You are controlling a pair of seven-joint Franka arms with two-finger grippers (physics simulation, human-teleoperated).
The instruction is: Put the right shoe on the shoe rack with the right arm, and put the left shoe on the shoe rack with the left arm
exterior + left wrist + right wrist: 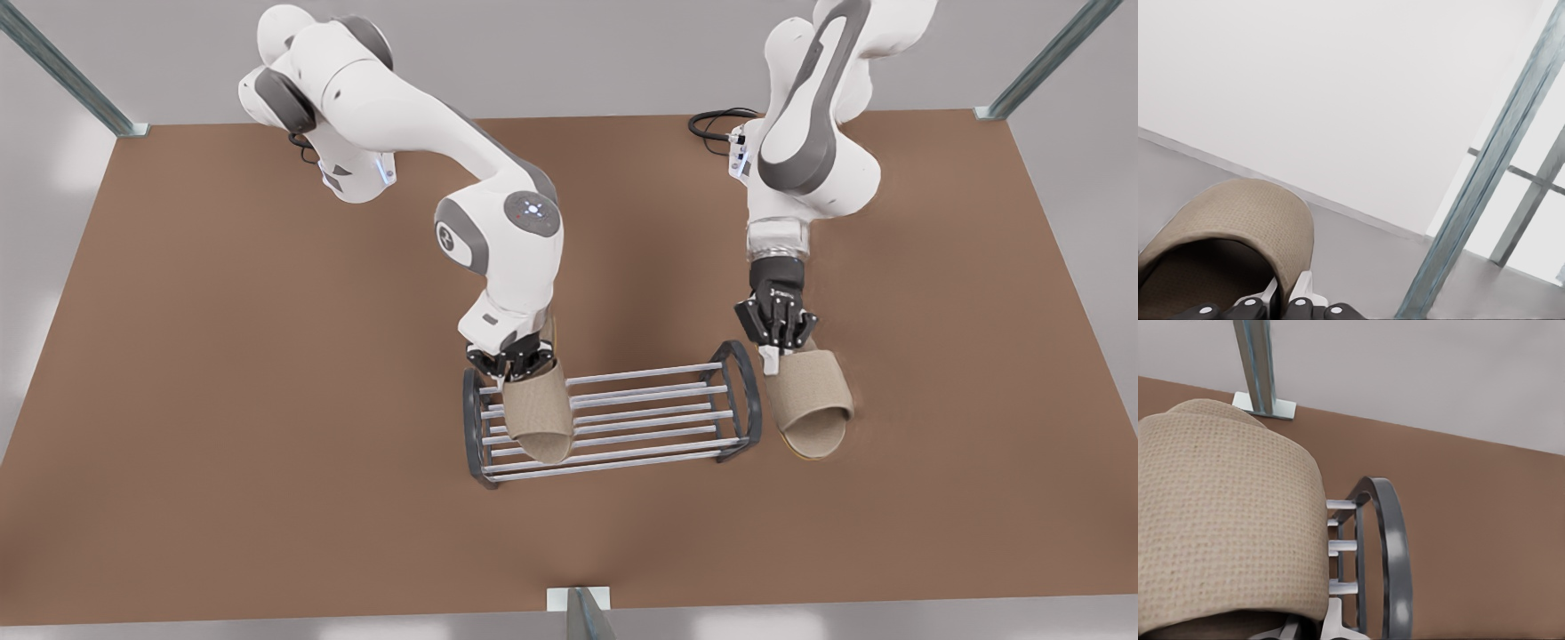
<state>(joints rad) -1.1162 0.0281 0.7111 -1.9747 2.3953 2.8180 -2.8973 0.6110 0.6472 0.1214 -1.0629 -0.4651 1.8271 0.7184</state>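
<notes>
The right gripper [516,363] has its jaws clenched on the strap edge of the right shoe [536,413], which is held above the bars of the rack [640,418] near its end frame [1395,540] at the front view's left. The left gripper [775,348] grasps the left shoe [813,400] in the same way, just outside the rack's other end, over the tabletop [267,356].
</notes>
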